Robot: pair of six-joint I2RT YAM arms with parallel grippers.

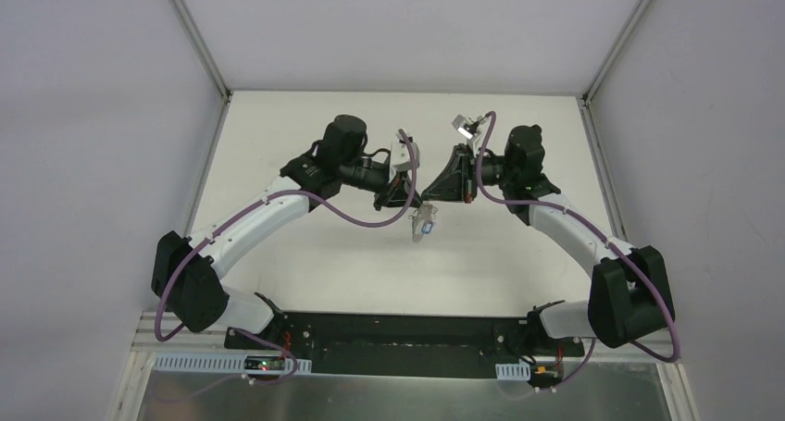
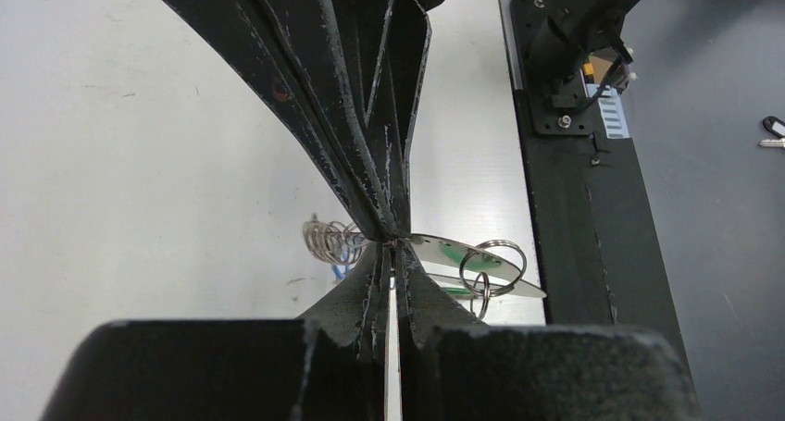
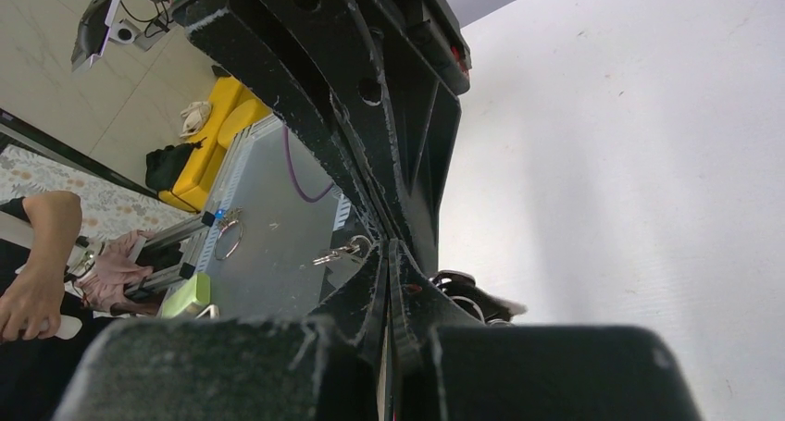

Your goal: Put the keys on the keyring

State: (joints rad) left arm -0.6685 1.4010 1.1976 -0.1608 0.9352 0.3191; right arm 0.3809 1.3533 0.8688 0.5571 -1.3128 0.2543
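Note:
The keyring (image 1: 424,227) hangs as a small silvery bunch with a blue bit between my two grippers, above the white table. My left gripper (image 1: 407,202) is shut on it. In the left wrist view its fingertips (image 2: 393,245) pinch a metal ring, with a coil of rings (image 2: 329,239) on the left. A flat silvery tag with green on it (image 2: 463,259) and two loose rings (image 2: 495,268) are on the right. My right gripper (image 1: 442,191) is shut too. A ring with a small silver key (image 3: 341,251) sticks out beside its fingertips (image 3: 389,247).
The black base plate (image 2: 574,208) runs along the table's near edge. A lone key (image 2: 773,134) lies on the grey metal surface beyond it. A person's arm (image 3: 37,282) and a loose ring (image 3: 227,236) on a grey surface show past the table.

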